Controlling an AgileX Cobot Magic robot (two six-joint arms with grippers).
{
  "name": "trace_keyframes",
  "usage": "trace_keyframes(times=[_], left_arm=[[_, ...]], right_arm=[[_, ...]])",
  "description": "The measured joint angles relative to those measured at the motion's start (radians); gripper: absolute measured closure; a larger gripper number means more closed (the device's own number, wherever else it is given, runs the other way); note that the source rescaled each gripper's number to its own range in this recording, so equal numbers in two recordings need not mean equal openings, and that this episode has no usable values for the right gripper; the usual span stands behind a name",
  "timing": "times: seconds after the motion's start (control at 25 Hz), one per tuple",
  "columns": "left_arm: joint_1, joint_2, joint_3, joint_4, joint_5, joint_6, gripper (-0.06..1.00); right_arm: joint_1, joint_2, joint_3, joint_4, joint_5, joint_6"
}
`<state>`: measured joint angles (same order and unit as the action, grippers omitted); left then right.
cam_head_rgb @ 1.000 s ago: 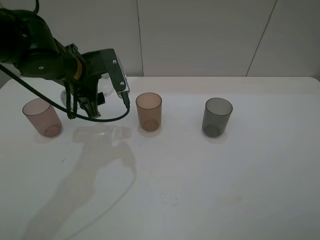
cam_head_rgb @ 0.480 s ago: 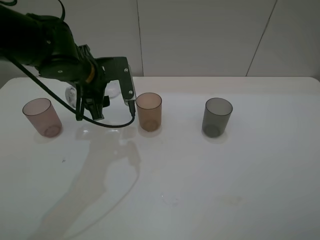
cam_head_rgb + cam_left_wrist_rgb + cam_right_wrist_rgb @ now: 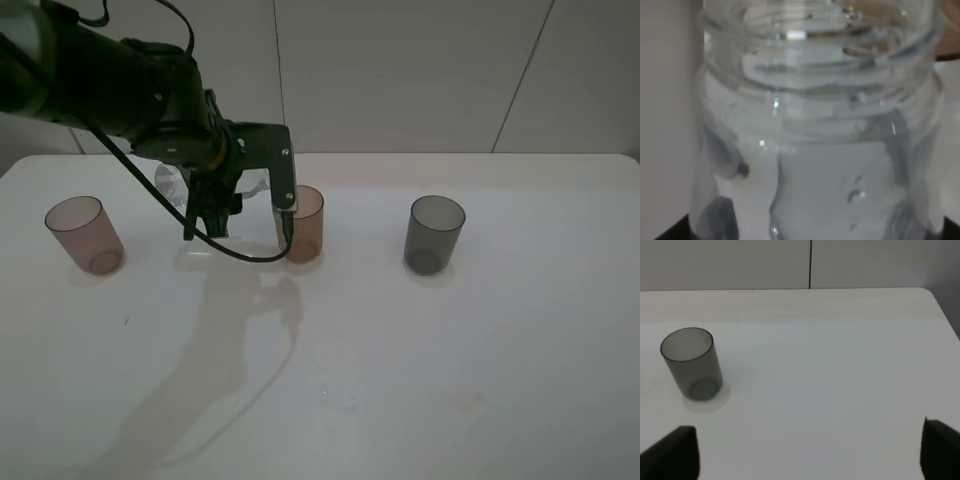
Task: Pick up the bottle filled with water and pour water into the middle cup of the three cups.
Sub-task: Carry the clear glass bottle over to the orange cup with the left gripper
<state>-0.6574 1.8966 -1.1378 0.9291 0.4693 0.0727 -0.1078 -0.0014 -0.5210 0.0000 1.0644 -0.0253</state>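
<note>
The left gripper [image 3: 212, 195] is clamped on the bottle [image 3: 172, 182], which it holds lifted and tipped nearly flat, neck toward the amber middle cup [image 3: 306, 226] and just beside its rim. The pink cup [image 3: 85, 235] and grey cup [image 3: 434, 233] stand apart on either side. The right gripper [image 3: 805, 455] hangs spread wide near the grey cup.

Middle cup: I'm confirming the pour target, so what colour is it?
The middle cup is translucent amber-brown; the exterior high view shows it best.
</note>
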Motion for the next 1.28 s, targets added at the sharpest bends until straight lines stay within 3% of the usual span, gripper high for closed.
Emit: trace_keyframes(times=[0.8,1.28], left_arm=[[0.000,0.014,-0.013,0.141,-0.012,0.114,0.93],[0.000,0.014,-0.015,0.229,-0.014,0.126,0.93]], right_arm=[[0.000,0.000,0.000,0.000,0.000,0.000],[0.000,0.000,0.000,0.000,0.000,0.000]])
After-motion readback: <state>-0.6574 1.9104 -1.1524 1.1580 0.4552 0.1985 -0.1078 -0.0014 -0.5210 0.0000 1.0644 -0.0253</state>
